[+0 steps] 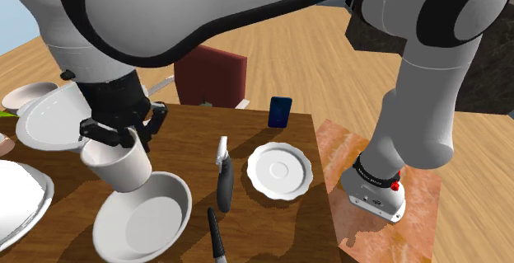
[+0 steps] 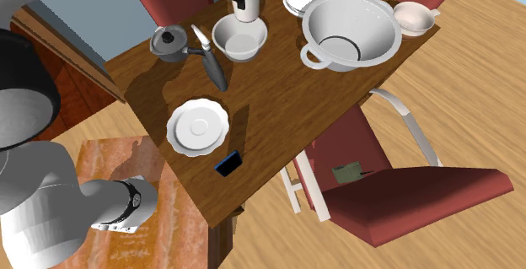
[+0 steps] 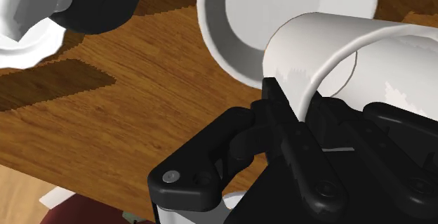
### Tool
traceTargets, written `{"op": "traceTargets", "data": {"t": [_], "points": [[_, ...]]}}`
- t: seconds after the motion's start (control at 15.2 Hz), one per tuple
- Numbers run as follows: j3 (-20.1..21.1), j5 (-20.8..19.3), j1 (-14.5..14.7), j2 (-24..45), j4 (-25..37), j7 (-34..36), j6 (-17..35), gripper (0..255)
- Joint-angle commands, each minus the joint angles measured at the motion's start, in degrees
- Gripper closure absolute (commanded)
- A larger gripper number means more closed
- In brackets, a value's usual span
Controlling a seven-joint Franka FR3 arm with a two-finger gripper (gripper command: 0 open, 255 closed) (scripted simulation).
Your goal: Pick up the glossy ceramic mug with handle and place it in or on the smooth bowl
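From the shoulder camera, your gripper was pinching the white mug by its rim. The mug hung tilted just over the edge of the white bowl; whether the two touched could not be told. Both were over a dark wooden table. A scalloped white plate lay toward that view's right, a dark-handled knife lay between plate and bowl, and a small blue slab stood near the far edge. A red chair stood behind the table on a pale plank floor, and the stand had a mottled orange top.

In the second exterior view you had the mug above the bowl near the picture's top. A large white handled basin sat to the bowl's right and a dark pot to its left. The same red chair stood at the table's lower right, and a blue-grey wall rose behind.

At the wrist, the black fingers clasped the mug's wall, with the bowl just beyond.
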Motion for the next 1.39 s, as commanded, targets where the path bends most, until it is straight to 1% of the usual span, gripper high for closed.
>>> {"op": "traceTargets", "data": {"t": [0.0, 0.07, 0.79, 1.25, 1.32], "points": [[0.58, -0.97, 1.97, 1.64, 2.38, 2.52, -0.82, 255], [0.94, -1.58, 3.27, 2.67, 3.85, 4.06, -1.33, 255], [0.61, -1.76, 2.71, 2.89, -4.38, 4.02, 7.05, 255], [0.31, -2.31, 2.64, 3.89, -8.4, 4.22, 11.96, 255], [0.31, -2.31, 2.64, 3.89, -8.4, 4.22, 11.97, 255]]}}
